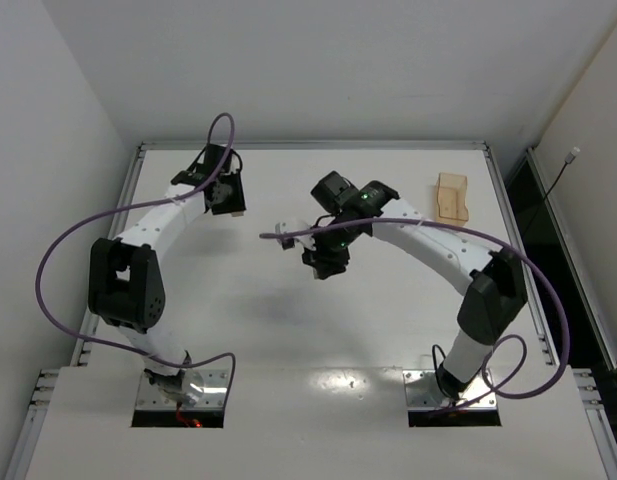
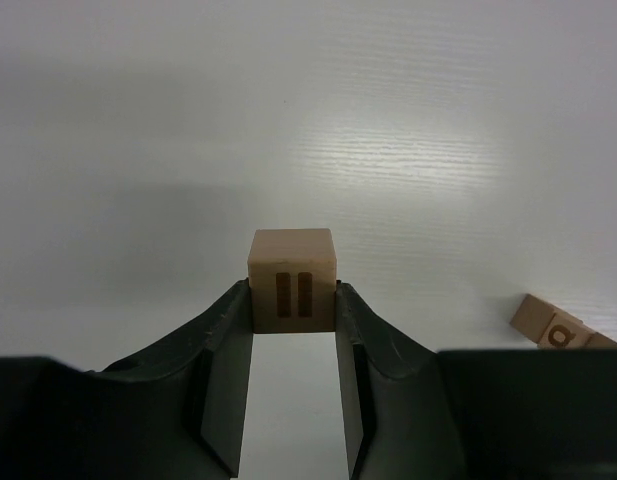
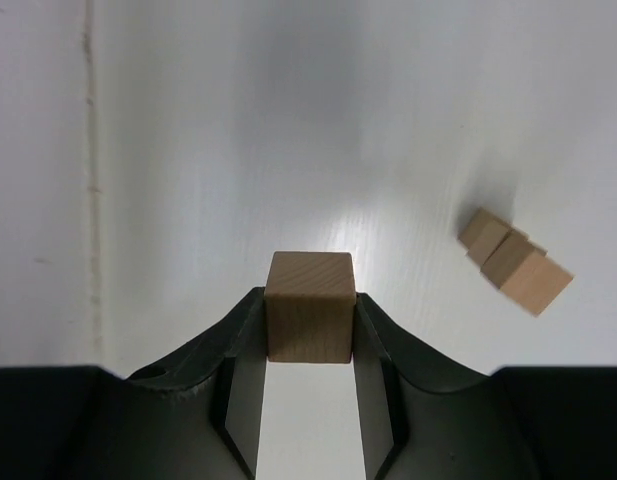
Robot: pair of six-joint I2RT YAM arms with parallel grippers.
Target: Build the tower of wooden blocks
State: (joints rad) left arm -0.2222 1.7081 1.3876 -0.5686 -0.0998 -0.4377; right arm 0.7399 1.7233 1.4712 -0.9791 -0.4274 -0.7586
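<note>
Ok, mid-carry: L gripper (image 2: 292,305) pinches marked cube (image 2: 292,265), R gripper (image 3: 309,320) pinches plain cube (image 3: 309,285); next prob needs square drop onto tower (image 3: 528,278).

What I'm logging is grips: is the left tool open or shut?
Shut: the left tool clamps the marked cube on both sides.

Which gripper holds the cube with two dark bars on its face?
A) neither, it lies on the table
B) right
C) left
C: the left wrist view shows the left gripper shut on the marked cube, while the right gripper holds a plain cube.
</note>
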